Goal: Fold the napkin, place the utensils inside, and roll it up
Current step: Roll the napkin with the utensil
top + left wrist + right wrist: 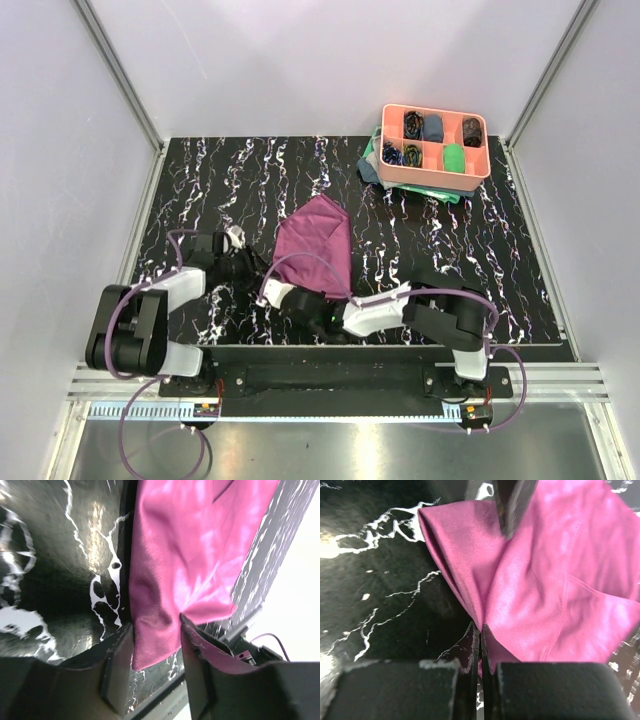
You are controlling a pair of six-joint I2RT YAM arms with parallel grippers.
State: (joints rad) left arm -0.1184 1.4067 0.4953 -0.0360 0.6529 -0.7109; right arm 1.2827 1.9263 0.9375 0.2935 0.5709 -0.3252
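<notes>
The plum-purple napkin (318,250) lies mostly flat in the middle of the black marbled table. My right gripper (270,291) is at its near-left corner. In the right wrist view this gripper (481,630) is shut on a pinched fold of the napkin (545,580). My left gripper (252,268) is just left of that corner. In the left wrist view it (154,630) stands open, a corner of the napkin (190,555) hanging loose between its fingers (117,655). The utensils are out of view.
A coral compartment tray (436,172) holding small cloth rolls stands at the back right on a teal-green cloth (375,160). The table's near edge (360,347) runs just behind both grippers. White walls close in the sides and back.
</notes>
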